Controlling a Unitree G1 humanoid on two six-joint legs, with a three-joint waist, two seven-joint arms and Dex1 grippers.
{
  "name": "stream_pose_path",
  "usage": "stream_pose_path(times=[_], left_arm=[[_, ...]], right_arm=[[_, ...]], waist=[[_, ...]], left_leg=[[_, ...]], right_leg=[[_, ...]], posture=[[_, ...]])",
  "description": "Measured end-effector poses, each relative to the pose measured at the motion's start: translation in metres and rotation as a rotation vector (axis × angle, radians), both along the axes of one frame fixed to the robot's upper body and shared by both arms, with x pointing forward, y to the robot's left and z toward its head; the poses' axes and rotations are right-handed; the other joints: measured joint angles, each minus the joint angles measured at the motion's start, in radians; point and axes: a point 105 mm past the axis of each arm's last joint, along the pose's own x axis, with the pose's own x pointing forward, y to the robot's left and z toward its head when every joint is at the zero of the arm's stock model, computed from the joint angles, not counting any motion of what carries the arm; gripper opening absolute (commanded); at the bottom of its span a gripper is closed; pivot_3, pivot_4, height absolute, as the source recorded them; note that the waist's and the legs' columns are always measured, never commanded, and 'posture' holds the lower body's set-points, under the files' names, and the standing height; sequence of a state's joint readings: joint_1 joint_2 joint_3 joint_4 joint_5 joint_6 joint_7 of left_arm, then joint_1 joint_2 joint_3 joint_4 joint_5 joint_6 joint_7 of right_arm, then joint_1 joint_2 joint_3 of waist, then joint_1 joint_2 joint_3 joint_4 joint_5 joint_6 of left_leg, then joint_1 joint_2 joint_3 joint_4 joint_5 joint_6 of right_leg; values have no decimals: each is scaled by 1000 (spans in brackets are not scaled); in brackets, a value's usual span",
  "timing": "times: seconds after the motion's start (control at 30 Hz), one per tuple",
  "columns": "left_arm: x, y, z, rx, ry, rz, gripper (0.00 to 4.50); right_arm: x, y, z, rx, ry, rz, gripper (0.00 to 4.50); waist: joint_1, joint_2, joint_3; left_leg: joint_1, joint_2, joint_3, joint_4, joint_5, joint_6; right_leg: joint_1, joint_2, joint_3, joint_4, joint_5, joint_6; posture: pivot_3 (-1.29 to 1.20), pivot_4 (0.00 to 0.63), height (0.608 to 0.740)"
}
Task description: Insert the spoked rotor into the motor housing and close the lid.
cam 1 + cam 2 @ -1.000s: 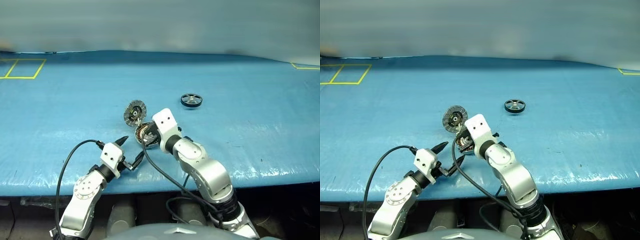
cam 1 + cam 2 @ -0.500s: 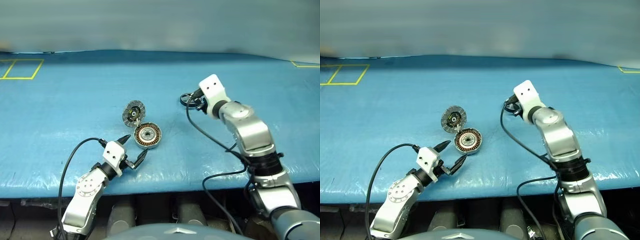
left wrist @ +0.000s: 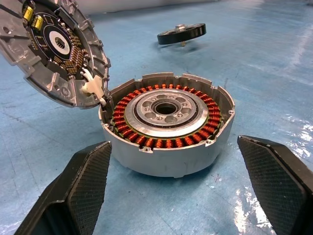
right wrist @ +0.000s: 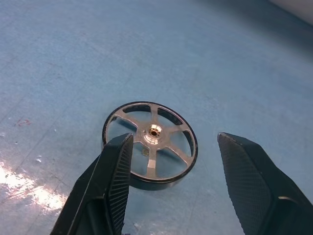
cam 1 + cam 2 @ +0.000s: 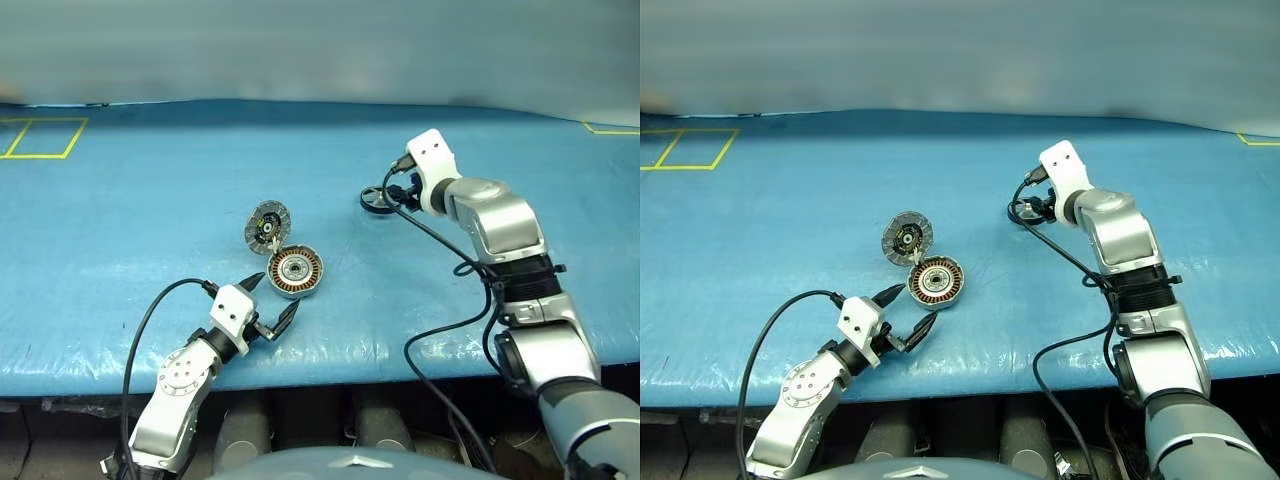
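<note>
R fingers (image 4: 168, 191) newly over flat rotor (image 4: 149, 142)

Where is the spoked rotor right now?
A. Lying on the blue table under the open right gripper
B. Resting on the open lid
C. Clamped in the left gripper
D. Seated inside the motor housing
A: the spoked rotor lies flat on the blue table, with the right gripper open above it, away from the motor housing.

wide blue glossy table cover (image 5: 150, 200) with yellow taped squares (image 5: 40, 137), plain pale wall (image 5: 320, 45) behind
</note>
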State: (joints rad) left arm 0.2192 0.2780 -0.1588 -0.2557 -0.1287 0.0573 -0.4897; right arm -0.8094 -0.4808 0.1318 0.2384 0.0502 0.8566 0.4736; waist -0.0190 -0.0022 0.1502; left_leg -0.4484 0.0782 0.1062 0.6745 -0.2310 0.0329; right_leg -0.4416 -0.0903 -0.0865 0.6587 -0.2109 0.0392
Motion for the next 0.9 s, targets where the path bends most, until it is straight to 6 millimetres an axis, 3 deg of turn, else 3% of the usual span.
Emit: stream_pose_path(times=[0.23, 0.63, 0.9], left_arm=[[0, 0, -1, 2, 2, 0, 4500], [-1, -1, -2, 2, 4, -2, 4500], [-2, 0, -3, 1, 10, 6, 4500]], right_arm=[[8, 1, -17, 21, 60, 2, 2888], [19, -8, -42, -151, 65, 25, 2888], [19, 9, -46, -133, 65, 73, 2888]], waist=[[0, 0, 0], [-3, 0, 0], [-6, 0, 0]], left_leg=[[0, 0, 1, 0, 0, 0], [0, 0, 4, 0, 1, -1], [1, 0, 4, 0, 2, -2]], right_leg=[[0, 0, 0, 0, 2, -2], [0, 0, 1, 0, 3, -2], [0, 0, 1, 1, 3, -2]], posture=[[0, 150, 740], [0, 150, 740], [0, 150, 740]])
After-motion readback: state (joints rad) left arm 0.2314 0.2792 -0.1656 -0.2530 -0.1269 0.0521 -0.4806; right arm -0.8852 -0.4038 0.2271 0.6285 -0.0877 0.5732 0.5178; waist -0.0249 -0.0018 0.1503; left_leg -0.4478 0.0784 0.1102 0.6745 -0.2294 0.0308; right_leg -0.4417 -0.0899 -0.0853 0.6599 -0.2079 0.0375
